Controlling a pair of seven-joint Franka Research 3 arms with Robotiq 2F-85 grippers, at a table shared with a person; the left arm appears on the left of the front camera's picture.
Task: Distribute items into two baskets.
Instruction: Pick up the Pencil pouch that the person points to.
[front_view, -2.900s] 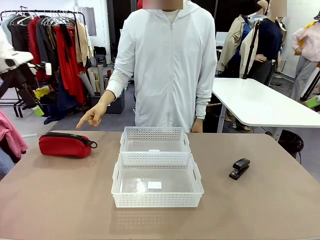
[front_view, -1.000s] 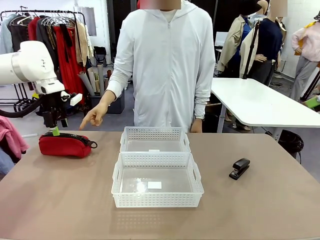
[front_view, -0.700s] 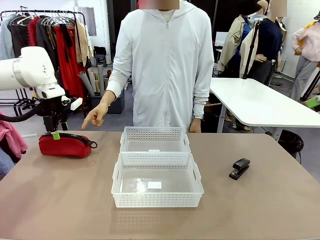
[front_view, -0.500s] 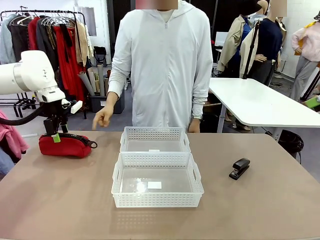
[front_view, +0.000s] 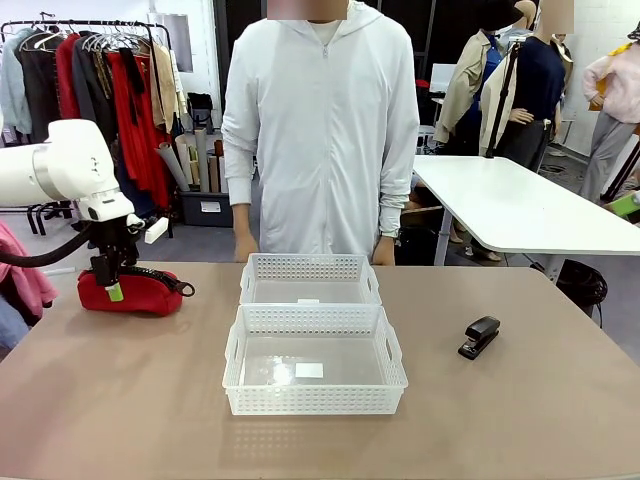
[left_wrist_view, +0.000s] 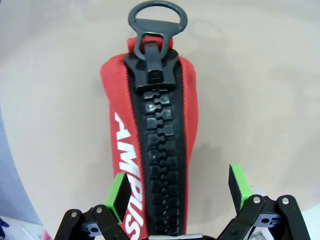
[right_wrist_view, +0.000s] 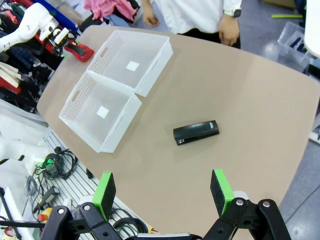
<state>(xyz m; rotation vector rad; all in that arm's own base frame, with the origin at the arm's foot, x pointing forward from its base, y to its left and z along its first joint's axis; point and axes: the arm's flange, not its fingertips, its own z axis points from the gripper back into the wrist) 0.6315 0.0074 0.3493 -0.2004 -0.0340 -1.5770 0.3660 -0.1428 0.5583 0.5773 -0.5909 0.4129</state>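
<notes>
Left fingers have come down over the red pouch. They stand spread as wide as they go, one green pad on each side of it, with nothing gripped yet. From the wrist, the black zipper runs straight up between the pads. The pouch lies near the far left corner of the bench.

A moment ago the person was pointing at it. That hand has dropped back to the far edge, so I take the pouch as the item to move first, with nothing in the way above it. What is left, I judge, is to sink a little and close across the soft sides.

Two baskets sit mid-bench, touching, the far basket behind the near basket, with neither item in them. Bare bench lies between pouch and baskets, and their walls must be cleared on the way in.

The stapler lies toward the right edge, well apart from the baskets. Right fingers hang high above the bench, looking down on the stapler, fully spread and empty.
</notes>
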